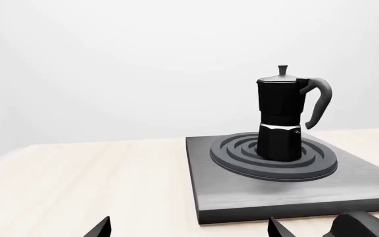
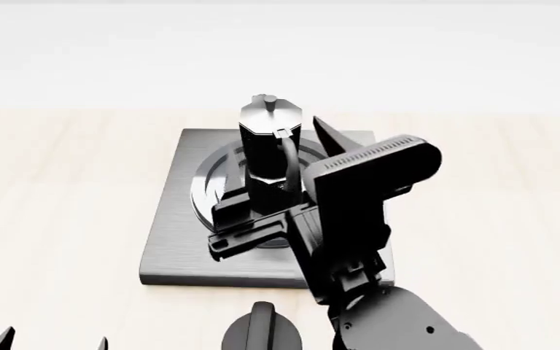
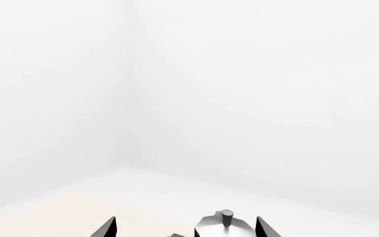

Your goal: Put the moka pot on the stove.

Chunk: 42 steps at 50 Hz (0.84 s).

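Above stove (image 2: 178, 240), right gripper (image 3: 186, 228) spread over moka pot (image 2: 268, 142).

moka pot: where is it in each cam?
Left wrist: moka pot upright on the burner rings of the stove, right of centre.
Head: top centre, beside the right arm.
Right wrist: only the lid and knob at the bottom edge.
Shared landmark: the silvery lid knob.

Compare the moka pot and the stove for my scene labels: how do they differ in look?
The moka pot is tall, narrow and glossy black with a silvery lid; the stove is a flat, wide grey plate. The moka pot stands upright on the burner rings, while the stove lies flat on the table. Both look metallic.
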Tool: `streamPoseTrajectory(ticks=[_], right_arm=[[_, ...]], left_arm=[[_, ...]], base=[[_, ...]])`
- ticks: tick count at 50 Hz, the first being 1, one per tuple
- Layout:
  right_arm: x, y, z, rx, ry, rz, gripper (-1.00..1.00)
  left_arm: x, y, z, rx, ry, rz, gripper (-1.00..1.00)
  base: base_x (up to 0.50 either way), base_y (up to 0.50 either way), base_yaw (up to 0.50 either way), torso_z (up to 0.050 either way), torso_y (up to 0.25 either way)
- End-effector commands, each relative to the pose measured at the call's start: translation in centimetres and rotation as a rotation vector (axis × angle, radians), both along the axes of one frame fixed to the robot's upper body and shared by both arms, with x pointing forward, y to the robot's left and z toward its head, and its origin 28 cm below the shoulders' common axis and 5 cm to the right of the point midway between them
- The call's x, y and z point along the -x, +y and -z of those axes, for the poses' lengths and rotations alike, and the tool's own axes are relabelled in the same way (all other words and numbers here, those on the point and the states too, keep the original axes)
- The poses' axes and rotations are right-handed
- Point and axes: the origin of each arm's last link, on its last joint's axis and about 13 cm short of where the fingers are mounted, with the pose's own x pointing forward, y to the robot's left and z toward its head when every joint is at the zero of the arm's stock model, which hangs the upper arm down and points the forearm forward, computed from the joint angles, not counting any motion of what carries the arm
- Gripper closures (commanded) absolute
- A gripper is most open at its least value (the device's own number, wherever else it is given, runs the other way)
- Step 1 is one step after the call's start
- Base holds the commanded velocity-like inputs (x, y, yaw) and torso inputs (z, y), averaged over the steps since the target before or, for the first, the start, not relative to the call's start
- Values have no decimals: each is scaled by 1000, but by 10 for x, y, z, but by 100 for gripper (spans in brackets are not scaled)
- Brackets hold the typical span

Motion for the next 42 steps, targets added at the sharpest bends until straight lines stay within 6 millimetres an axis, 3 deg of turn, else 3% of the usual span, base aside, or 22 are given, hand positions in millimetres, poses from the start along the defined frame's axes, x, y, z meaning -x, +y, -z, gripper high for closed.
streamPoseTrajectory(ticks=[1,16,42], right_arm=[[25,4,-10,25,-65,-39,-100],[53,5,-18,9,-150,-57,-100],[80,1,-25,-25,-229,-39,-100]], left_arm=[[1,0,-5,20,-20,0,-100],[2,-1,-4,18,-19,6,-100],[-2,-4,-1,21,-17,0,-100]], base=[[0,0,0,0,0],[0,0,0,0,0],[0,0,0,0,0]])
